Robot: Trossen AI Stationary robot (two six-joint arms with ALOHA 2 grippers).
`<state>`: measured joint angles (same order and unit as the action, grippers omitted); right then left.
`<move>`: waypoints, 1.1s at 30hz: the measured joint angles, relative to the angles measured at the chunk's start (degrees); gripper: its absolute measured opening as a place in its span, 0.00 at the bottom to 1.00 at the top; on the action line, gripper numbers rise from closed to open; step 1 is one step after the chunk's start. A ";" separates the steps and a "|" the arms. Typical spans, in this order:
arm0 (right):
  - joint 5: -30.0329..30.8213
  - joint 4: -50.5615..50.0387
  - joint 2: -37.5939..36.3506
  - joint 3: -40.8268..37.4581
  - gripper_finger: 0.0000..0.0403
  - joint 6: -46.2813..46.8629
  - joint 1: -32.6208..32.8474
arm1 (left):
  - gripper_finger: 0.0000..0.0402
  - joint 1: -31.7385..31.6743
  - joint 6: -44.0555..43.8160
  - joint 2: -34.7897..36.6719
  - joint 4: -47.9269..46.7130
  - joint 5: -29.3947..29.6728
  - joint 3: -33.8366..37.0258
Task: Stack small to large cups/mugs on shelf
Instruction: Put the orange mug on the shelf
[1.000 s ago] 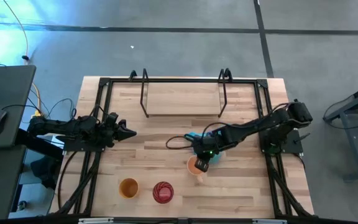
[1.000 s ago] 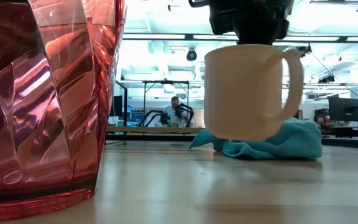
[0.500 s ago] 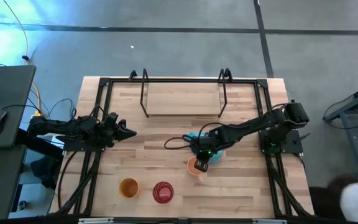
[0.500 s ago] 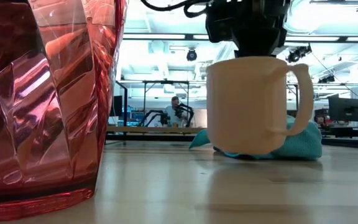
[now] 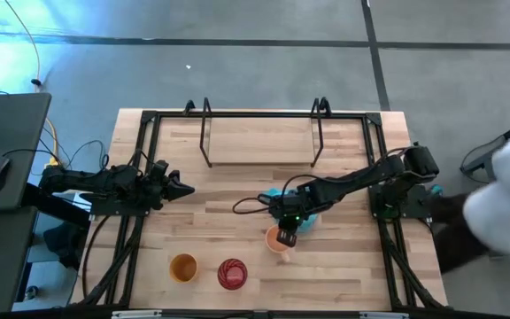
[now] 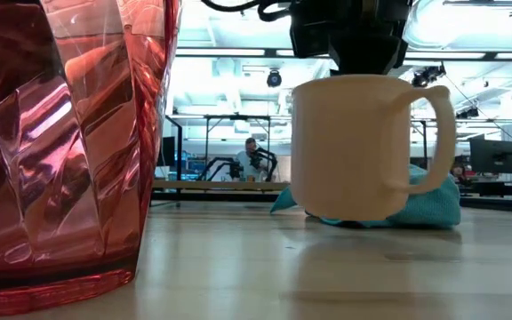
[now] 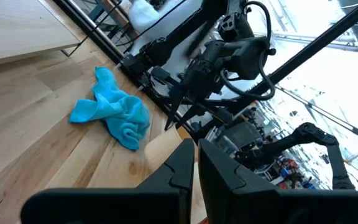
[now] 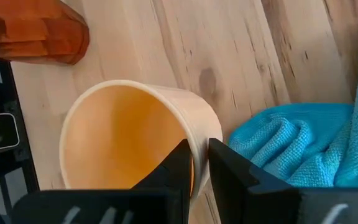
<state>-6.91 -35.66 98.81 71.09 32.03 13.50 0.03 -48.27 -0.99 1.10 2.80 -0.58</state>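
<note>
My right gripper is shut on the light orange mug, which hangs over the near middle of the table; the low view shows the mug with its handle to one side. The red ribbed cup and the yellow-orange cup stand on their bases near the table's near edge. The shelf sits at the far side with nothing on its board. My left gripper waits shut over the table's left part. My right gripper holds the mug by its rim wall on the side toward the turquoise cloth. One finger is inside the mug and one is outside, coming from above. The mug hangs nearly upright, its base a little clear of the tabletop.
A turquoise cloth lies bunched just beyond the mug, under the right arm. The red ribbed cup is close to the mug on its near-left side. A blurred person stands by the table's right edge.
My right gripper has sunk a little with the mug and drifted slightly toward the near edge. The mug, tilted a second ago, now hangs closer to upright and lower over the table. A person has come in at the right side.
</note>
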 joint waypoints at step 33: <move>-3.20 3.80 2.86 0.00 0.35 1.58 -0.74 | 0.03 -0.02 0.79 -0.02 0.04 0.23 0.00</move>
<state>-10.11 -31.86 101.67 71.09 33.61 12.76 0.01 -47.48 -1.02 1.15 3.03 -0.58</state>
